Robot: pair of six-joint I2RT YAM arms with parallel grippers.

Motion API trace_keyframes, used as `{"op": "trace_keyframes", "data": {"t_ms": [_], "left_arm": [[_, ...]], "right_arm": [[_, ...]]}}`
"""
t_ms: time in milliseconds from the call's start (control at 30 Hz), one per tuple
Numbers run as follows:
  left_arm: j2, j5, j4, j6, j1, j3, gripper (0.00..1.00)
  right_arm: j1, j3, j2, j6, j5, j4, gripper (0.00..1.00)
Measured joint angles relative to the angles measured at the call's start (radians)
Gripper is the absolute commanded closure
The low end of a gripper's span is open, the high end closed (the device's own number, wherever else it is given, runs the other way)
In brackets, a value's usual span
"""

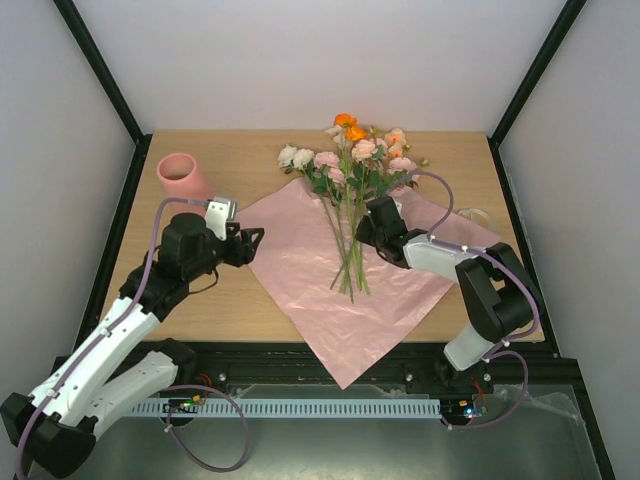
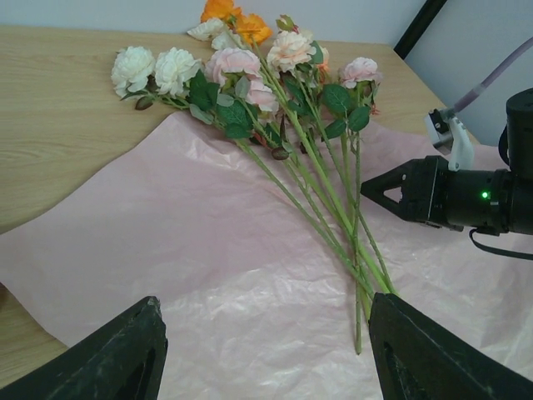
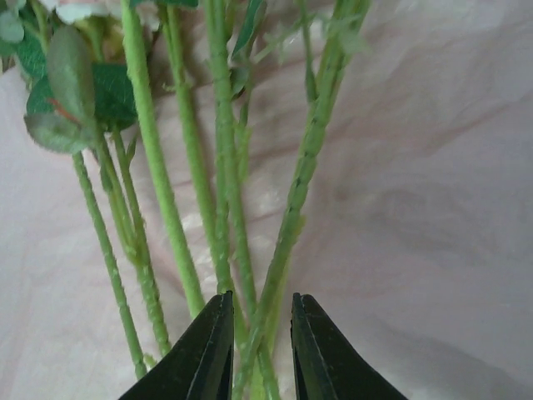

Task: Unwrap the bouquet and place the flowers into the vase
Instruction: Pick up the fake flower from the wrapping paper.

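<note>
Lying unwrapped on the flat pink wrapping sheet (image 1: 300,270) mid-frame, flowers (image 1: 350,170) not yet in vase (image 1: 182,176) at upper left; right claw (image 3: 261,297) part open at stems (image 3: 223,167), left claw (image 2: 265,300) spread.

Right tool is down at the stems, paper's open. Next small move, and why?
Probably close the right tool fully on the stems: two or three sit in its narrow gap, but a firm grip isn't evident. They lie loose on the flat paper, and the vase waits at the far left.
</note>
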Motion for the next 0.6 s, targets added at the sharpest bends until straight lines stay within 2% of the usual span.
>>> {"op": "trace_keyframes", "data": {"t_ms": [367,600], "left_arm": [[-0.032,-0.020,-0.010,0.024,0.000,-0.005,0.00],[-0.032,-0.021,-0.010,0.030,0.000,-0.006,0.00]], "right_arm": [[-0.016,0.002,0.053,0.093,0.071,0.067,0.81],[-0.024,0.001,0.085,0.132,0.060,0.128,0.90]]}}
